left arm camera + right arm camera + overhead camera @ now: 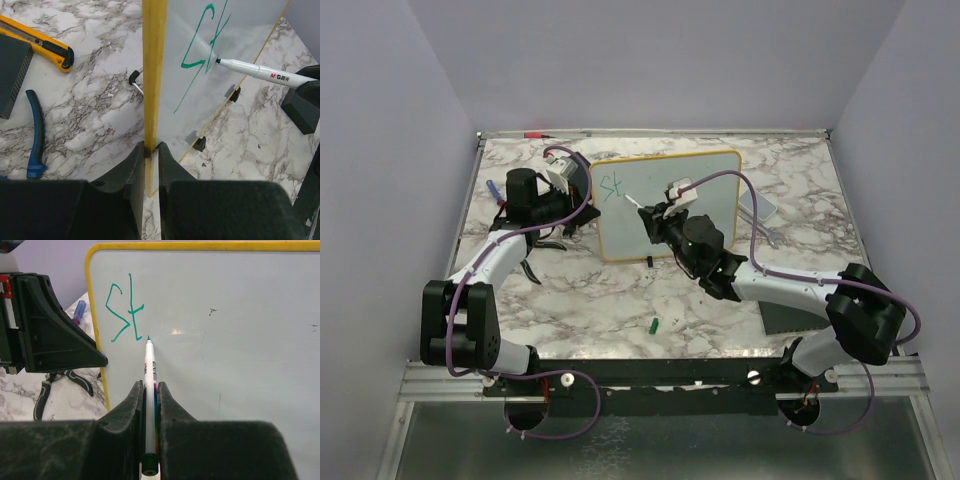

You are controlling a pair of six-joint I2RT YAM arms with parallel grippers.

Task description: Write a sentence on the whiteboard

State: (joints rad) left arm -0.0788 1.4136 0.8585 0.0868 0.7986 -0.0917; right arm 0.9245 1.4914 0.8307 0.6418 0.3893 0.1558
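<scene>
The whiteboard [705,185], yellow-framed, stands tilted up at the middle of the marble table. Of the sentence, the green letters "St" [125,310] show at the board's upper left [611,185]. My left gripper [151,146] is shut on the board's yellow left edge [154,75], seen in the top view [578,192]. My right gripper [149,385] is shut on a white marker [149,362]. The marker's green tip rests on the board just right of the "t". The left wrist view shows that marker [260,71] against the letters [205,45].
A yellow utility knife [40,45], blue-handled pliers [35,130] and a black box [12,70] lie left of the board. A green cap [654,325] lies near the front. A dark pad [790,315] sits at the right, a red-capped pen [535,133] at the back edge.
</scene>
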